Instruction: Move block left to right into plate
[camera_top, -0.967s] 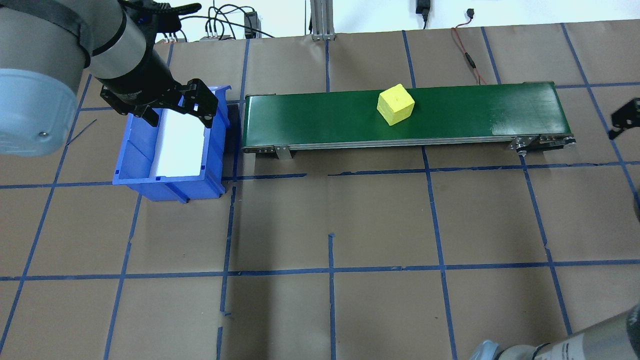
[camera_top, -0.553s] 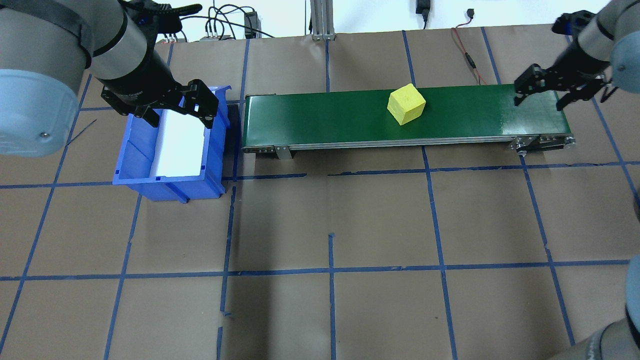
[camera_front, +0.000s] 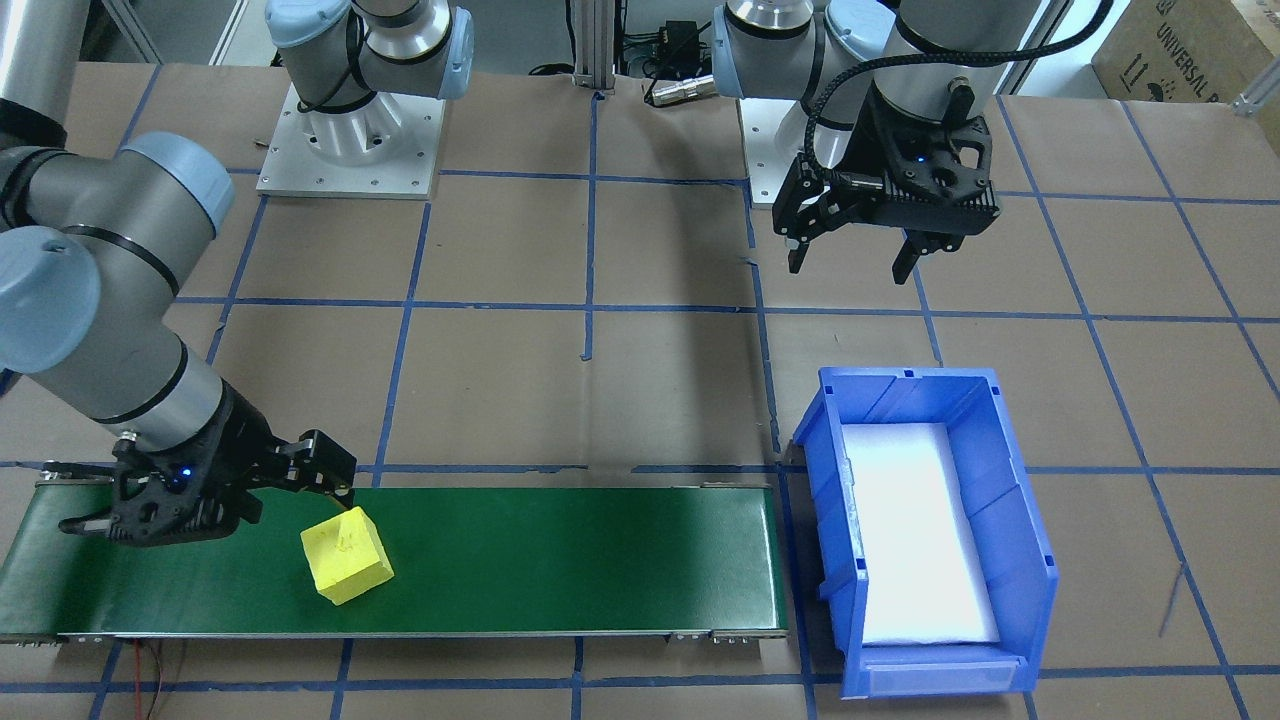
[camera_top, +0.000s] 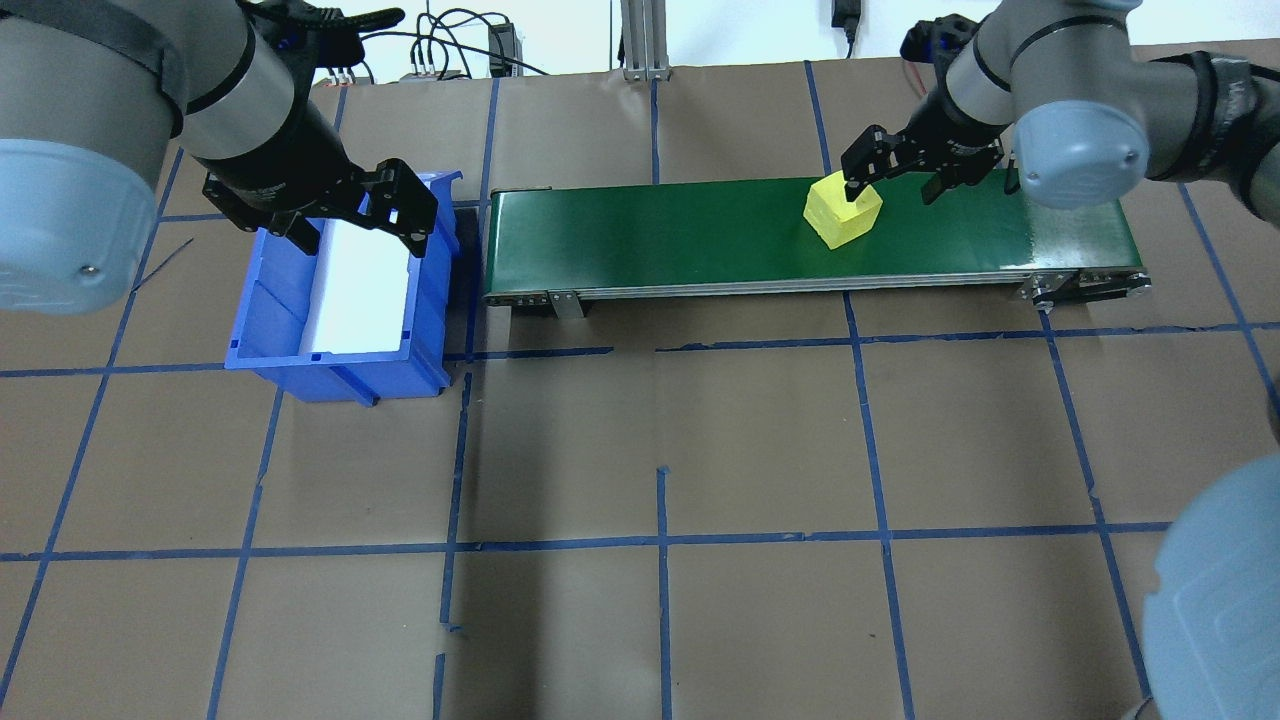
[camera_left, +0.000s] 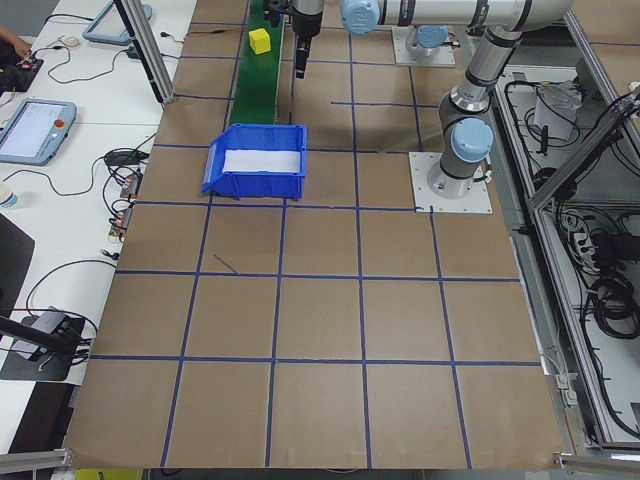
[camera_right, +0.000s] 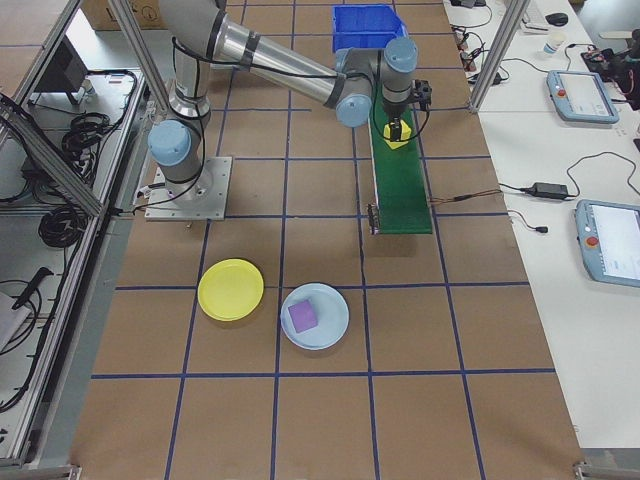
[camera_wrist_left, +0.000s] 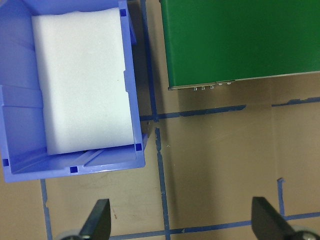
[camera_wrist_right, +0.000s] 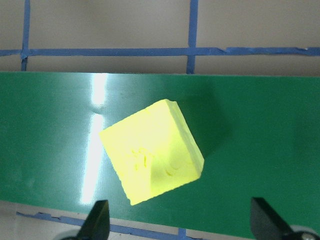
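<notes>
Where brown paper table (camera_top: 700, 450) (blue-taped grid) spreads, green conveyor (camera_top: 700, 240) carries yellow block (camera_top: 843, 213).

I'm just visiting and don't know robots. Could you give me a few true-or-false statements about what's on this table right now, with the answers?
1. The yellow block lies on the green conveyor belt. True.
2. The right gripper is clamped shut on the block. False: its fingers are spread open above it.
3. The yellow plate already holds a block. False: it is empty; the purple block sits in the light blue plate beside it.
4. The left gripper is open. True.
5. The blue bin stands beyond one end of the belt. True.
</notes>
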